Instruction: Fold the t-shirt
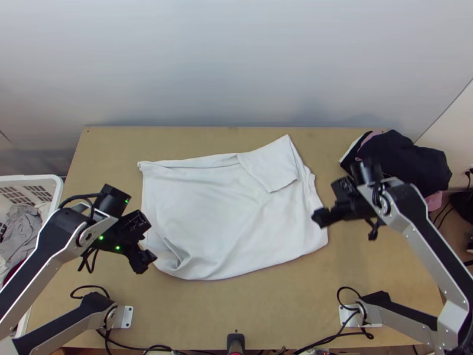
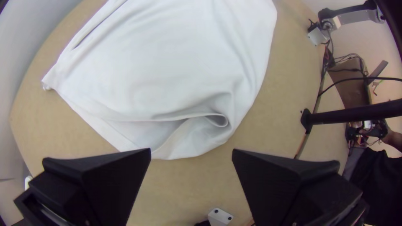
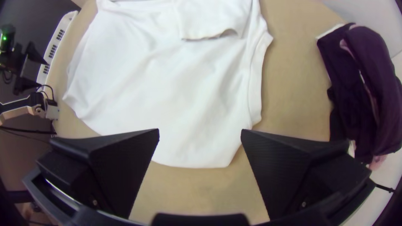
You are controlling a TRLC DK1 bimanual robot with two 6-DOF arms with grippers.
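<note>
The T-shirt [image 1: 207,219] lies spread on the surface [image 1: 236,319], one far flap folded onto it, near left part rucked; left gripper [image 1: 145,248] and right gripper [image 1: 325,213] at opposite sides, both jaws wide

Left arm [image 1: 36,260] and right arm [image 1: 433,236] hold their jaws wide apart.

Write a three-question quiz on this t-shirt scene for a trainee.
1. What sits at the table's far right corner in the top view? (a) a laundry basket (b) dark clothes (c) a mug
2. True or false: the left gripper stands open.
3. Fill in, near or far: the folded-over flap lies closest to the white t-shirt's ____ edge.
Key: 1 b; 2 true; 3 far.
</note>
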